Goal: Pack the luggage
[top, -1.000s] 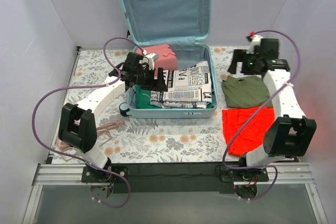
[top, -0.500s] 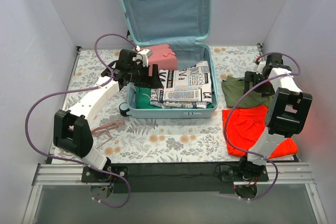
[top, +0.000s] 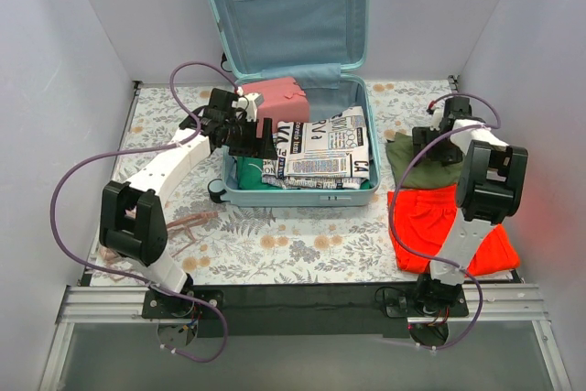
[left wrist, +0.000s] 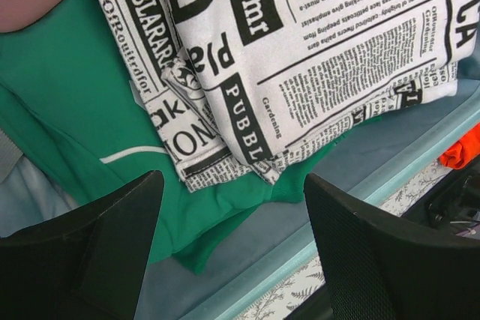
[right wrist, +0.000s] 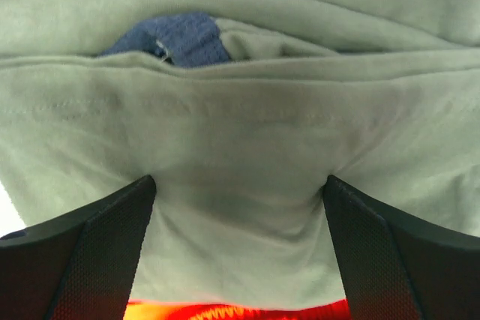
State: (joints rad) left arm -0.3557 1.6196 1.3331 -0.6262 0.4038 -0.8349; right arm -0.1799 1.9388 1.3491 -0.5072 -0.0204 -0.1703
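Observation:
The luggage [top: 293, 196] lies open on the floral cloth with its lid [top: 284, 6] upright at the back. Inside are a pink bundle [top: 275, 100], a newsprint-patterned garment [top: 325, 148] [left wrist: 322, 58] and a green garment [top: 245, 171] [left wrist: 67, 110]. My left gripper [top: 252, 139] [left wrist: 232, 245] hangs open over the case's left front corner, nothing between its fingers. To the right of the case lies an olive garment [top: 430, 164] [right wrist: 240, 133]. My right gripper [top: 432, 139] [right wrist: 236, 245] is open, both fingertips pressed into that cloth.
An orange garment [top: 430, 219] [right wrist: 240, 311] lies in front of the olive one. A brown, glasses-like item [top: 188, 223] sits on the cloth left of the case. White walls close in on both sides. Purple cables loop off both arms.
The right arm swung in from the back right corner and came down onto the olive garment. The left gripper stayed over the case's left side, shifting only slightly.

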